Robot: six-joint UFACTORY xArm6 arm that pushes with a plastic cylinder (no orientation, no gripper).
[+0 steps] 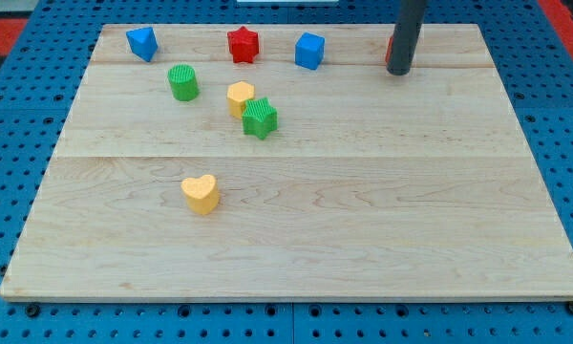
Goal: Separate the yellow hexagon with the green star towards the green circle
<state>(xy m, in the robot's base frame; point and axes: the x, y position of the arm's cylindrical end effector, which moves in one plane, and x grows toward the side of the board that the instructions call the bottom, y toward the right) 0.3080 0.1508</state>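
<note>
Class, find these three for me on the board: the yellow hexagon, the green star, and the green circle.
yellow hexagon (240, 96): camera view, on its top face.
green star (260, 117): camera view, centre of its top face.
green circle (182, 82): camera view, on its ridged top and side.

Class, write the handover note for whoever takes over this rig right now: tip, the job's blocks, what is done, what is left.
My tip rests near the view's top right, beside a partly hidden red block, far from the job's blocks.
The yellow hexagon touches the green star, which sits to its lower right.
The green circle stands apart, left of the hexagon.
Done: nothing visible; the pair is unseparated.
Left: bring the tip over, then push the hexagon left toward the circle.
</note>
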